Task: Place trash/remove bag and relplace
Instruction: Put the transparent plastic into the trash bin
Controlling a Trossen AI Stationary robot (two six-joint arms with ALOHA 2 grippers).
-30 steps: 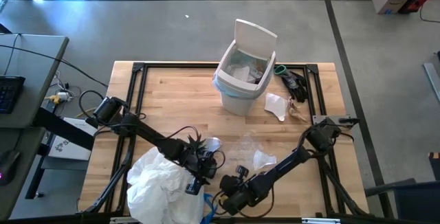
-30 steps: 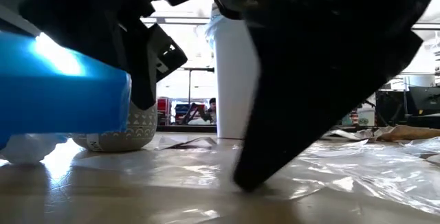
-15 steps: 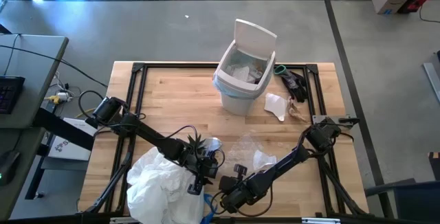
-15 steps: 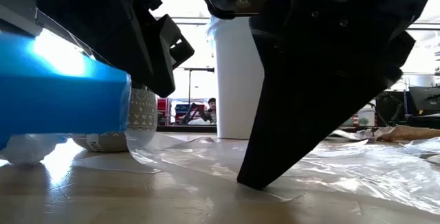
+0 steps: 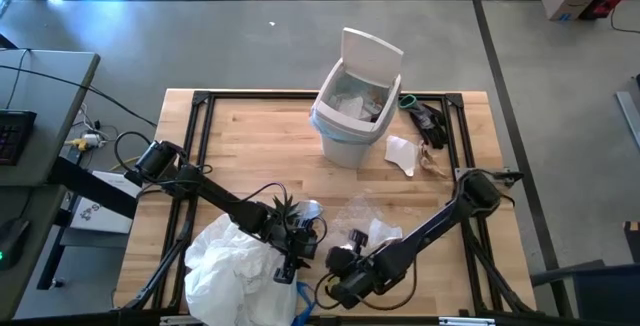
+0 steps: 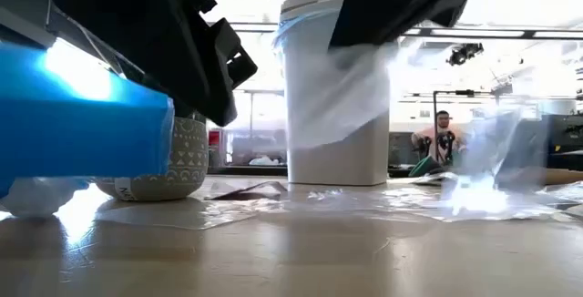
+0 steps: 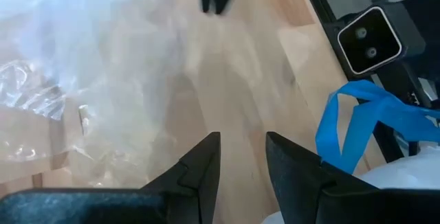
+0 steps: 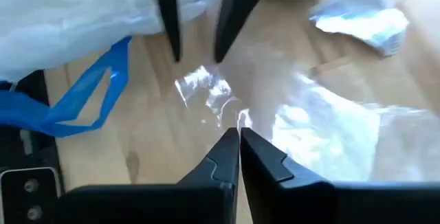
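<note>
I've just pinched the right gripper (image 8: 238, 136) shut on a clear wrapper (image 6: 342, 87) and lifted it off the counter (image 5: 250, 136); next the gripper opens again, still well short of the one bin (image 5: 350, 106) far ahead. Left gripper (image 7: 242, 148) hangs part-open, empty, beside one white bag (image 5: 235, 266). Two white scraps (image 5: 400, 153) remain.

The bin (image 5: 352, 106) is white, its bag (image 5: 322, 118) pale translucent blue. The counter (image 5: 250, 146) is light wood with a black frame. The plant pot (image 6: 173, 165) is grey with dotted patterning.
</note>
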